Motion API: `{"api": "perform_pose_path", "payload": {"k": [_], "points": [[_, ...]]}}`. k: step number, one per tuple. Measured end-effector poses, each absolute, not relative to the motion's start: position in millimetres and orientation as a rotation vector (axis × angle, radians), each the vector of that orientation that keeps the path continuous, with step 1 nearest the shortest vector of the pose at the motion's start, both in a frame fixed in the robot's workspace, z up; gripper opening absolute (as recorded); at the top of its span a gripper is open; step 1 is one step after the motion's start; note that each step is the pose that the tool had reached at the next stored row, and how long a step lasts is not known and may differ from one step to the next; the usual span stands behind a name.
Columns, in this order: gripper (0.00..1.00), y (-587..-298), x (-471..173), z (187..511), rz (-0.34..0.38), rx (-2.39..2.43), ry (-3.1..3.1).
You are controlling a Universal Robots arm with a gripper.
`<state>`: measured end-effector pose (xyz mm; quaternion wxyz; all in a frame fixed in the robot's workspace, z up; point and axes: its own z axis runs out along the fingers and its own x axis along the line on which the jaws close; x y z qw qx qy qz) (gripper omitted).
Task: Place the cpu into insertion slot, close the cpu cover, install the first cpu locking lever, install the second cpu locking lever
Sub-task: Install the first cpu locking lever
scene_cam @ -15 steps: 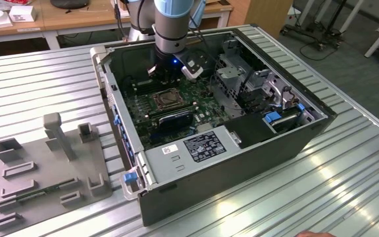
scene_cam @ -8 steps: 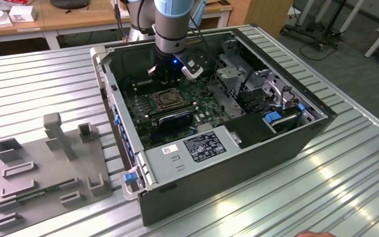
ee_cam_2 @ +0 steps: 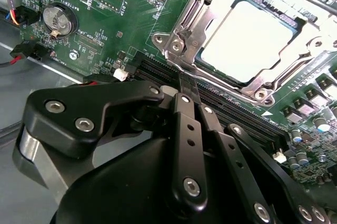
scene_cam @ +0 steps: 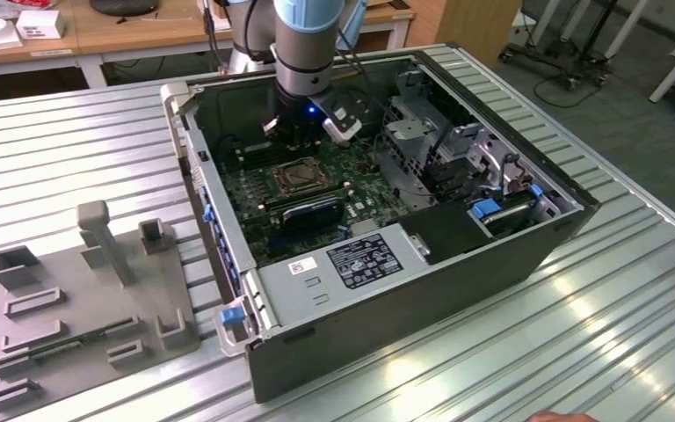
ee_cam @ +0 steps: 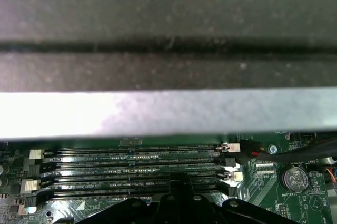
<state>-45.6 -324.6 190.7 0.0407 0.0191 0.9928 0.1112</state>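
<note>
In the second wrist view the cpu point(ee_cam_2: 247, 34) shows its pale metal face inside the insertion slot point(ee_cam_2: 303, 21) on the green motherboard. The silvery cpu cover point(ee_cam_2: 196, 10) lies flat around it. A thin metal lever point(ee_cam_2: 224, 83) runs along the socket edge nearest my gripper. My gripper point(ee_cam_2: 185, 84) is shut, its black fingers pressed together with nothing visible between them, the tip over the memory slots right beside that lever's corner. In the exterior view the gripper point(scene_cam: 300, 145) hangs inside the open case just beyond the socket point(scene_cam: 296, 178). The fingertips point(ee_cam: 181, 177) hover over the memory slots.
The case walls point(scene_cam: 214, 220) close in around the board. A grey power supply box point(scene_cam: 350, 259) sits at the near end, and drive cages point(scene_cam: 431, 141) stand on the exterior view's right. Long memory slots point(ee_cam: 131, 163) run beside the socket. A grey fixture tray point(scene_cam: 80, 299) lies on the table.
</note>
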Motion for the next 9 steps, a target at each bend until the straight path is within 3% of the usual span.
{"api": "perform_pose_path", "payload": {"k": [9], "points": [[0.11,-324.9,-46.4,189.1,0.336,0.057,3.037]]}}
